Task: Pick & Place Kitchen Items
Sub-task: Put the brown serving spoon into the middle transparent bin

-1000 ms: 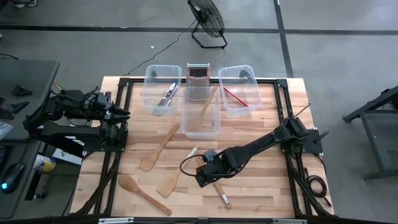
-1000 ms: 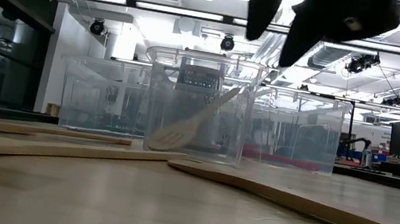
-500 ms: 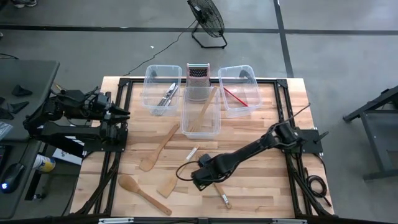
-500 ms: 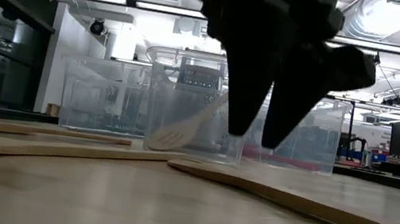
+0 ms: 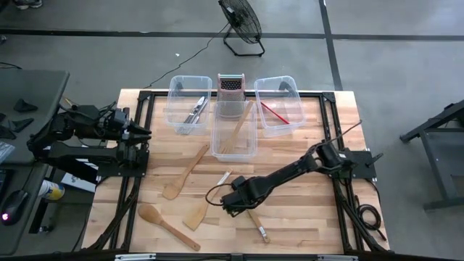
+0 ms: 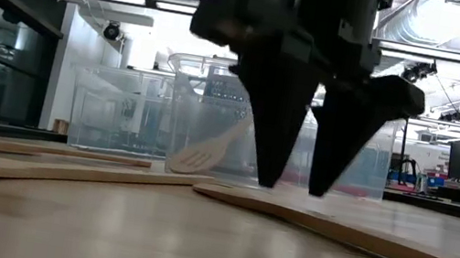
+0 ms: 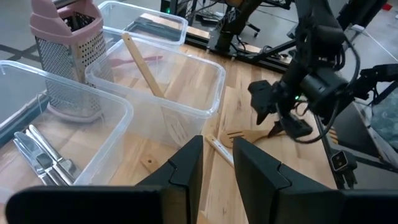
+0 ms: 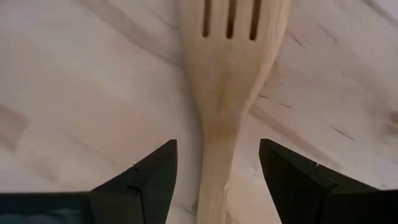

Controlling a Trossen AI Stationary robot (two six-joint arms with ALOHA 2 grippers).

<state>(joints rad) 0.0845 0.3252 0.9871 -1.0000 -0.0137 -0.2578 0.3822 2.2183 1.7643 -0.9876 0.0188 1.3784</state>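
Observation:
A pale wooden slotted fork (image 8: 230, 68) lies flat on the table, and its handle end shows in the high view (image 5: 258, 228). My right gripper (image 5: 230, 205) is open and low over the fork, near table height in the low view (image 6: 290, 187). One finger stands on each side of the fork's neck (image 8: 214, 143), with a gap to the wood on both sides. My left gripper (image 5: 143, 132) waits open at the table's left edge. A wooden spatula (image 5: 185, 172), a wooden spoon (image 5: 167, 225) and a second spatula (image 5: 197, 214) also lie flat on the table.
Three clear bins stand at the far side. The left one (image 5: 176, 114) holds metal cutlery, the middle one (image 5: 250, 148) a wooden spoon, the right one (image 5: 290, 125) a thin red utensil. A metal grater (image 5: 230, 94) stands between them. The pale handle of a spatula lies near the fork.
My right gripper has come down from well above the table to just over it, moving a little toward the table's left edge. It now stands over the wooden fork. The fork and the other utensils have not moved.

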